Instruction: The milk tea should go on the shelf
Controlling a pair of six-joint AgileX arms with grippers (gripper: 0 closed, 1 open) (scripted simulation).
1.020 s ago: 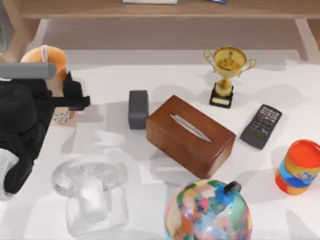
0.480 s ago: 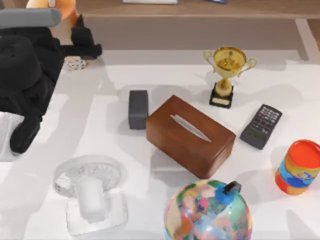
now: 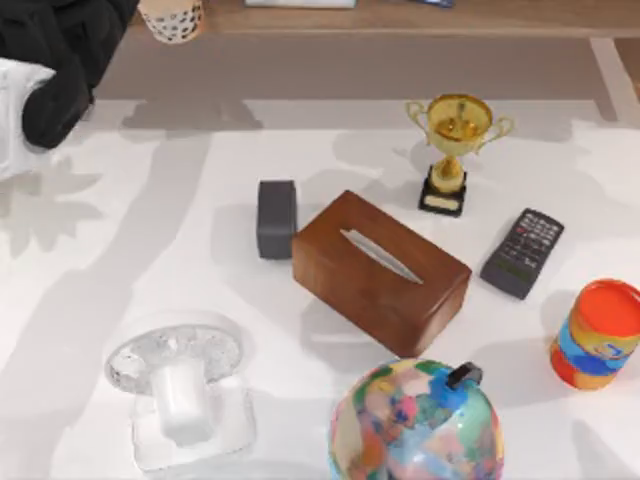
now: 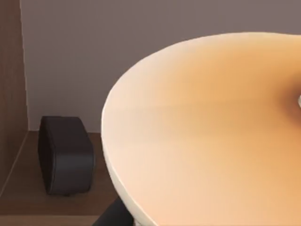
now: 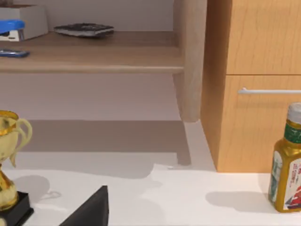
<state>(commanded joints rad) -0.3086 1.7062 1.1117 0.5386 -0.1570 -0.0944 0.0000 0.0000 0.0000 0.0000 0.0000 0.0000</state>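
The milk tea point(image 3: 171, 17) is at the far left of the top view, over the left end of the shelf point(image 3: 420, 18). Its pearl-speckled base shows there, and the rest runs past the picture's edge. My left arm point(image 3: 55, 45) reaches up beside it, with the gripper shut on the cup. In the left wrist view the cup's orange-tan body point(image 4: 207, 136) looms very close above the shelf board point(image 4: 19, 197). Whether the cup touches the board I cannot tell.
On the white table point(image 3: 150, 240) stand a gold trophy point(image 3: 456, 150), a brown tissue box point(image 3: 380, 270), a grey block point(image 3: 277, 217), a black remote point(image 3: 522, 252), an orange-and-blue can point(image 3: 598, 335), a globe point(image 3: 415, 425) and a clear mushroom ornament point(image 3: 178, 385). A dark box point(image 4: 66, 155) sits on the shelf.
My left arm has carried the milk tea away from the table's left side, up and back to the shelf's left end. Nothing else on the table has moved.
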